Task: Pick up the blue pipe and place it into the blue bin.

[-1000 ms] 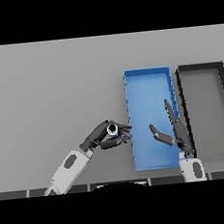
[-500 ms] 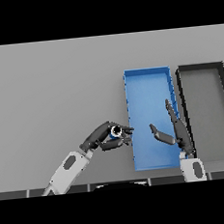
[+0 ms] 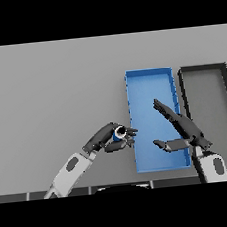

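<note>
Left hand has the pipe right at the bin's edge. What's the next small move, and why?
Probably hold it there while the right hand reaches left to take it. The left hand is curled round the blue pipe just outside the blue bin, at its left wall. The open right hand hovers over the bin.

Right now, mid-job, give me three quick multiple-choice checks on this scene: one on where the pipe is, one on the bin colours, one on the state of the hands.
1. Where is the blue pipe?
A. Lying in the black bin
B. In the left hand, at the blue bin's left edge
C. On the table's far side

2. What colours are the two bins?
A. Blue and black
B. Both blue
C. Red and black

3. How is the right hand?
A. Curled round the pipe
B. Out of view
C. Open, fingers straight, above the blue bin

Answers:
1 B: the left hand curls round it beside the blue bin.
2 A: the black bin stands right of the blue one.
3 C: the right hand holds nothing.
</note>
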